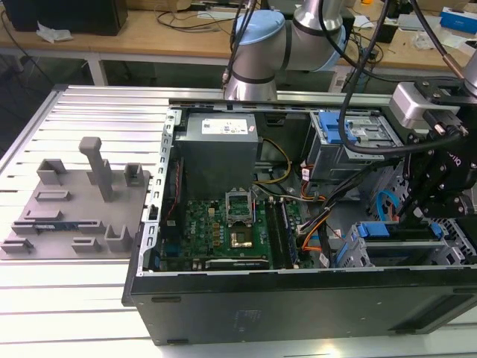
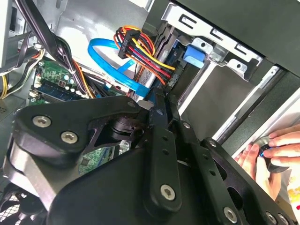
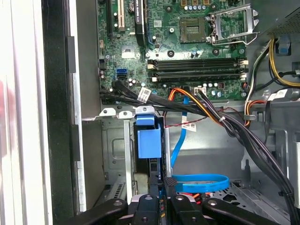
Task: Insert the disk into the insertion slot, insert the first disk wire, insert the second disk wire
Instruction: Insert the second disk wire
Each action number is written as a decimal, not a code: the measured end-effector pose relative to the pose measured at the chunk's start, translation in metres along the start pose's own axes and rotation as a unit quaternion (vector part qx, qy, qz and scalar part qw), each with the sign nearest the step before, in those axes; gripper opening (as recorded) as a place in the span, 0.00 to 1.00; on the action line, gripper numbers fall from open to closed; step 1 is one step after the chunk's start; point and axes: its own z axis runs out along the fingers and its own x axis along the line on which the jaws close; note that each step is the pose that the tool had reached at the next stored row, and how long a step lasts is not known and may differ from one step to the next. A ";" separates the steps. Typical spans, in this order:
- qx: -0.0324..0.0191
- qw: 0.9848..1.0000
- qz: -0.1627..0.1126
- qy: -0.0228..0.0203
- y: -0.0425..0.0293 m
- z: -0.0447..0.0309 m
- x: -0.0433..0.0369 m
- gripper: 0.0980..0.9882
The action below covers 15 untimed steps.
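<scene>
you had the case (image 1: 246, 298) open, board (image 1: 223, 231) toward the exterior view's left and the slot (image 1: 406, 250) at its right, under the gripper (image 1: 432, 186). the disk (image 3: 150, 145) sat on edge in the slot, blue carrier end showing. in the first wrist view the gripper (image 3: 161, 190) was closed narrow on the blue cable's plug at the disk's end, straight in line with its long axis.

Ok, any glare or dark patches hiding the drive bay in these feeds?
Exterior view: glare washes the table; the gripper is a dark mass over the insertion slot. Second wrist view: the case wall is overexposed, the gripper near-black. First wrist view: evenly lit, with a washed-out white edge.
</scene>
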 end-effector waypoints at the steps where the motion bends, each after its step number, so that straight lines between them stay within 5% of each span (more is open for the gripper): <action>1: 0.000 1.000 -0.001 0.000 -0.0001 0.0003 0.0000 0.07; 15: 0.000 1.000 -0.011 0.000 -0.0006 0.0111 0.0008 0.07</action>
